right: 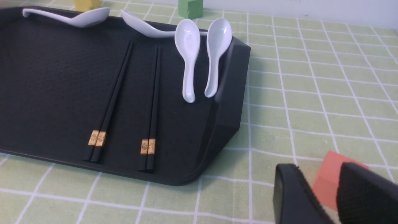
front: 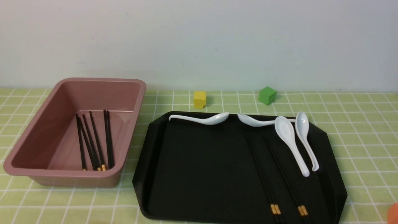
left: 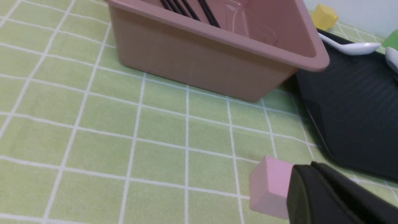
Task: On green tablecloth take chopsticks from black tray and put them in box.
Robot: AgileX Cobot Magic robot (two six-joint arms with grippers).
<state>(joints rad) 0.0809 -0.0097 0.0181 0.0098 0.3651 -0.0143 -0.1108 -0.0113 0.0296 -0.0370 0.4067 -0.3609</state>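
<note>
On the green tablecloth [front: 357,124] lies the black tray [front: 202,161], with two pairs of chopsticks [front: 264,177] side by side on its right half, gold bands toward me. The right wrist view shows the same pairs [right: 113,96] on the tray [right: 46,77]. Left of the tray stands the pink box [front: 102,82], and several chopsticks [front: 93,140] lie inside it. My left gripper [left: 307,166] is shut and empty, low over the cloth in front of the box [left: 192,62]. My right gripper [right: 318,174] is open and empty, off the tray's near right corner. Neither gripper shows in the front view.
Several white spoons [front: 290,143] rest on the tray's far and right rim. A yellow cube [front: 199,99] and a green cube [front: 267,95] sit behind the tray. A pink cube [left: 269,183] lies by my left gripper, and an orange-red cube [right: 329,177] lies just beyond my right fingers.
</note>
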